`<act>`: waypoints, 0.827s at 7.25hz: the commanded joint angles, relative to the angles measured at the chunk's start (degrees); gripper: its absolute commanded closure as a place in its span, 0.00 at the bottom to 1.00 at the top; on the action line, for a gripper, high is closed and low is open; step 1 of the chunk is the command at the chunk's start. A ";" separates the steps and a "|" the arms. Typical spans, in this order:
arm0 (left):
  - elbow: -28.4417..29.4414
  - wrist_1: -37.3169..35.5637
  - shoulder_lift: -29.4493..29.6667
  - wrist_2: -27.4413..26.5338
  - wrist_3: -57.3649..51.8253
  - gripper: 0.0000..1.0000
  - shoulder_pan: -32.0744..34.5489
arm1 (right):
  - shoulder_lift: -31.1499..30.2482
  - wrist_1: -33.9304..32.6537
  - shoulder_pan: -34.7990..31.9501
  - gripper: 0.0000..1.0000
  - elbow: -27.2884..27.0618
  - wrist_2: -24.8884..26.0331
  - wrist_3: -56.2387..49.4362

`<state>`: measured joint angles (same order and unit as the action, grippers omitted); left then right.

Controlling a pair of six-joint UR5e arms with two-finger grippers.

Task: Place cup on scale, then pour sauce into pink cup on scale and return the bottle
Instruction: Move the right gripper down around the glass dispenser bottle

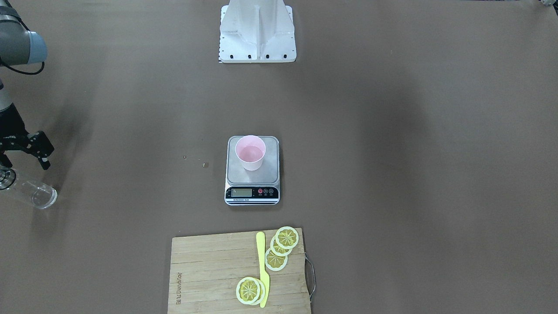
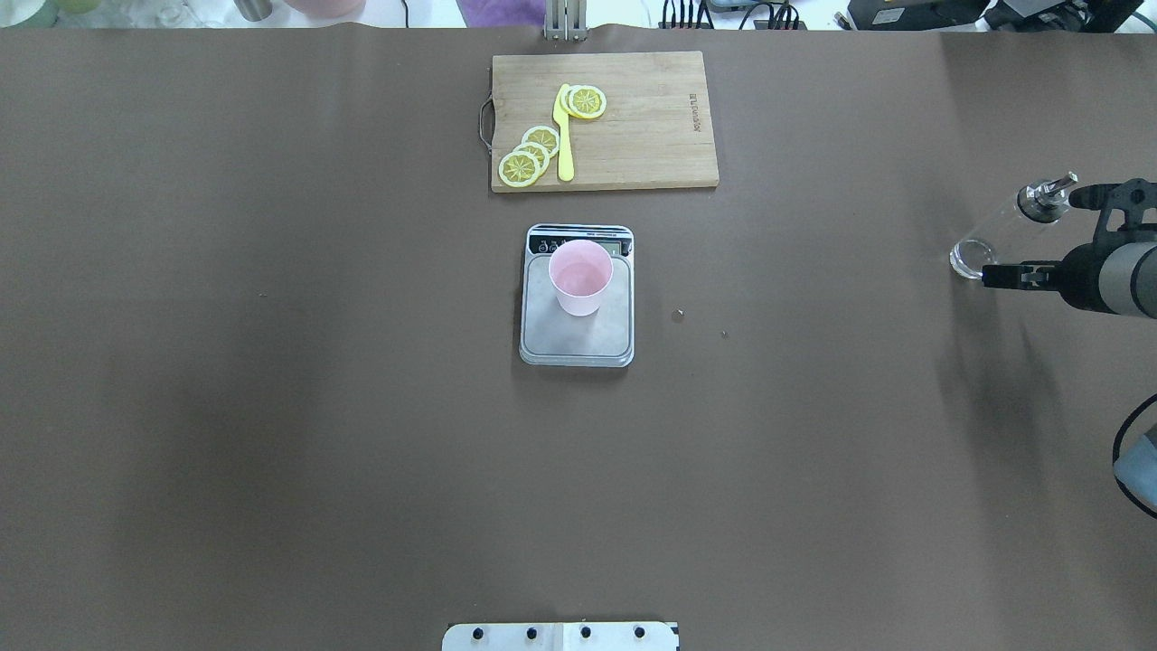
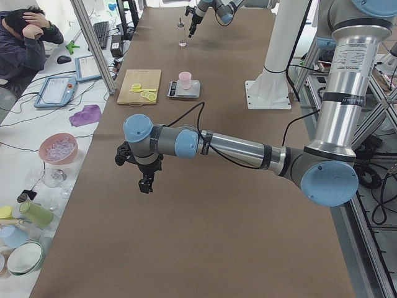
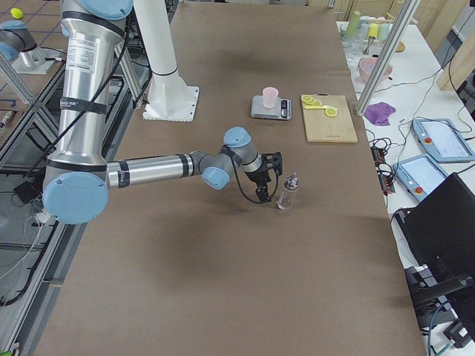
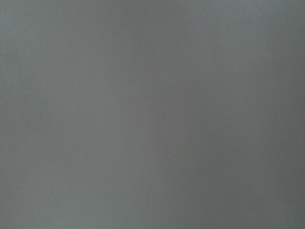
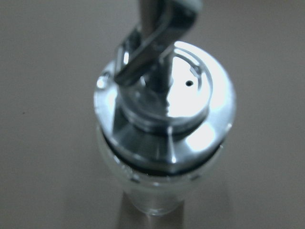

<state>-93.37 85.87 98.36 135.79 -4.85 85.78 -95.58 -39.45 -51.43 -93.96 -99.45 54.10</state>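
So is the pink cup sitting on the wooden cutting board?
No, the cup stands on the scale, apart from the cutting board.

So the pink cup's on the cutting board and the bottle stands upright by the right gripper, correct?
No: the cup sits on the scale, not the cutting board, as the overhead exterior view shows. The bottle does stand upright by the right gripper.

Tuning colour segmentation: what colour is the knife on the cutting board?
Yellow knife; clearest in the front-facing view.
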 commanded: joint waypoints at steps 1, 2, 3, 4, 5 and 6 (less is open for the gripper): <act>-0.05 0.00 0.07 0.00 -0.07 0.01 0.00 | 2.76 3.41 0.54 0.03 4.39 1.79 0.48; -0.14 0.00 -0.01 0.00 -0.07 0.01 0.00 | 2.86 3.42 0.80 0.03 4.57 2.32 0.48; -0.14 0.00 0.07 0.00 -0.07 0.01 -0.09 | 3.12 3.42 0.81 0.03 4.66 2.50 0.48; -0.14 0.18 0.07 0.00 -0.07 0.01 -0.09 | 3.21 3.42 0.89 0.03 4.66 3.03 0.48; -0.14 0.26 0.07 0.00 -0.07 0.01 0.00 | 3.29 3.42 0.98 0.03 4.75 3.38 0.40; -0.14 0.35 0.07 0.00 -0.07 0.01 -0.09 | 3.73 3.42 0.98 0.03 4.75 3.38 0.48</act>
<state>-93.51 86.10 98.43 135.79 -4.92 85.72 -92.25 -36.04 -50.50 -89.26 -96.27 54.54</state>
